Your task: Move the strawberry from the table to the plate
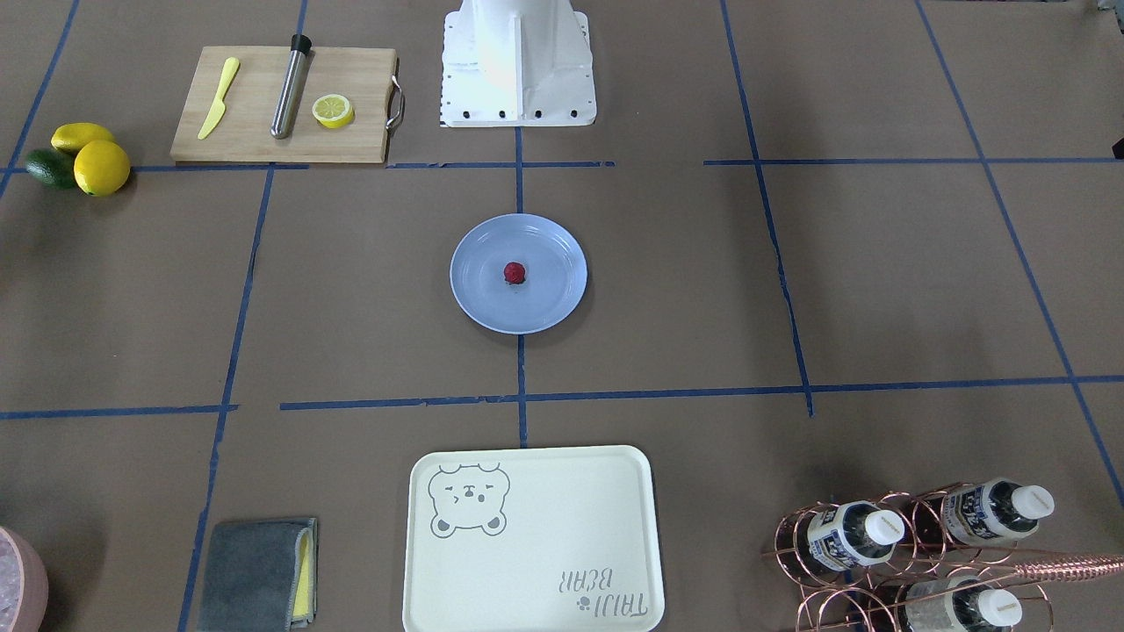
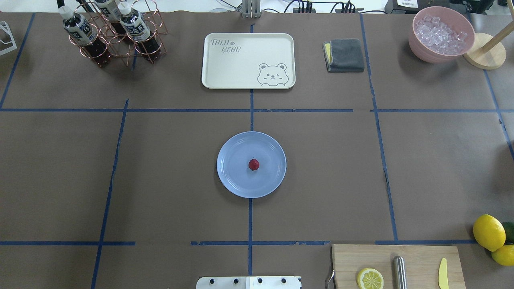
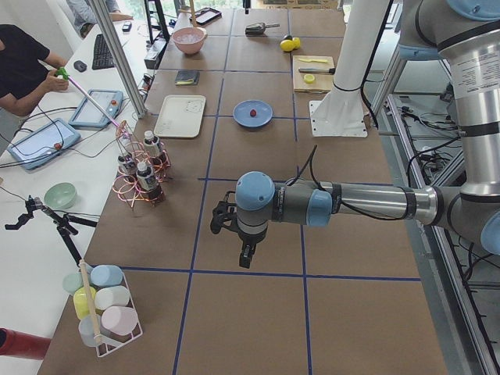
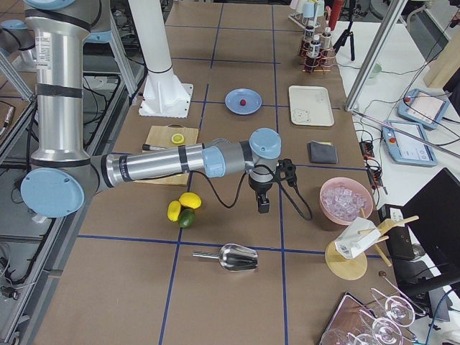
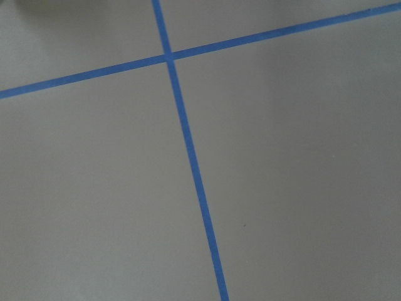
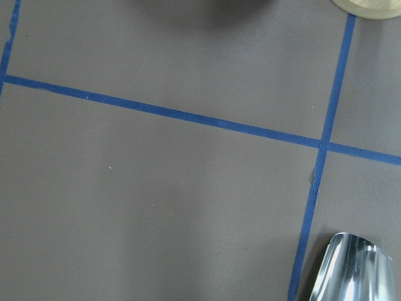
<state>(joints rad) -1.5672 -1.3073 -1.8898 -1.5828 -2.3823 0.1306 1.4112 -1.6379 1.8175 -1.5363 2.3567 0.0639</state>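
The small dark-red strawberry (image 1: 515, 273) (image 2: 253, 164) lies in the middle of the round light-blue plate (image 1: 549, 303) (image 2: 235, 180), which sits at the centre of the brown paper table (image 2: 168, 172). No gripper is near it. My left gripper (image 3: 244, 255) hangs over bare table far off at the left end, seen only in the exterior left view, so I cannot tell if it is open or shut. My right gripper (image 4: 263, 206) hovers near the right end past the lemons, seen only in the exterior right view; its state I cannot tell either.
A cream bear tray (image 2: 248, 60) lies beyond the plate, with a bottle rack (image 2: 110, 32) and a grey cloth (image 2: 344, 55) to either side. The cutting board (image 2: 417, 261), lemons (image 2: 488, 232), ice bowl (image 2: 441, 34) and a metal scoop (image 6: 351, 269) sit on the right.
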